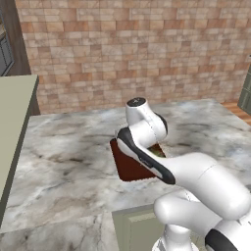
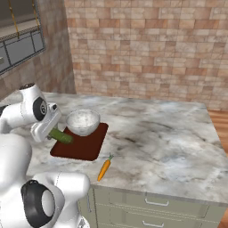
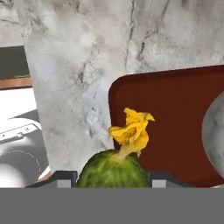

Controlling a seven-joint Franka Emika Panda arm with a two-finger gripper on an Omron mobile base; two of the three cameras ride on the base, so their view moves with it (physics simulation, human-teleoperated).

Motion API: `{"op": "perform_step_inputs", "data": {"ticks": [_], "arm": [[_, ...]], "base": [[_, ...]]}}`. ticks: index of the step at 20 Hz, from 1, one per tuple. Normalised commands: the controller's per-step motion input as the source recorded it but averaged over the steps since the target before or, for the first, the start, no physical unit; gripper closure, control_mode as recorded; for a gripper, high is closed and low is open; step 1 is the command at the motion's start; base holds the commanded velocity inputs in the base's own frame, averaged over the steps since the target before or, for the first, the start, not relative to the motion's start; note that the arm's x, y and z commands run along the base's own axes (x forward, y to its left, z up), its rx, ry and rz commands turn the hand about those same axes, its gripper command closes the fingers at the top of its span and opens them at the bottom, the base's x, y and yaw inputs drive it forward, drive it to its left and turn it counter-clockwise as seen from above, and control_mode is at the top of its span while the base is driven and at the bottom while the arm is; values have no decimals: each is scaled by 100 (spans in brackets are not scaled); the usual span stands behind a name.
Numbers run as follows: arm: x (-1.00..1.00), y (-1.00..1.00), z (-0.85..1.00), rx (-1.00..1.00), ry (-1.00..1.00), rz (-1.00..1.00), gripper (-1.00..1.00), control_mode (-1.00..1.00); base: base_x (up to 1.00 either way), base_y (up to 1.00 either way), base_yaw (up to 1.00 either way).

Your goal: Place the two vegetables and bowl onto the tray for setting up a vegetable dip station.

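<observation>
Marbled grey table (image 2: 169, 138) is still being cleared as the dark-green oblong cucumber (image 2: 60, 136), clamped in the gripper (image 3: 113, 178), is held over the reddish-brown rectangular tray (image 2: 89, 147) for placing.

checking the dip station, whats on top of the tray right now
The bowl sits at the far end of the tray. The cucumber, gripped in the end effector, is over its near left part; whether it touches cannot be seen. The carrot lies on the counter beside it.
</observation>
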Motion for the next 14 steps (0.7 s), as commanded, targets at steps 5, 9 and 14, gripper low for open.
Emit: {"op": "perform_step_inputs", "data": {"ticks": [5,9,14], "arm": [[0,-19,-8,12,3,27,100,-100],[0,-15,-9,6,0,26,100,-100],[6,-10,-14,2,1,19,100,-100]], "base": [[0,0,0],[0,0,0],[0,0,0]]}}
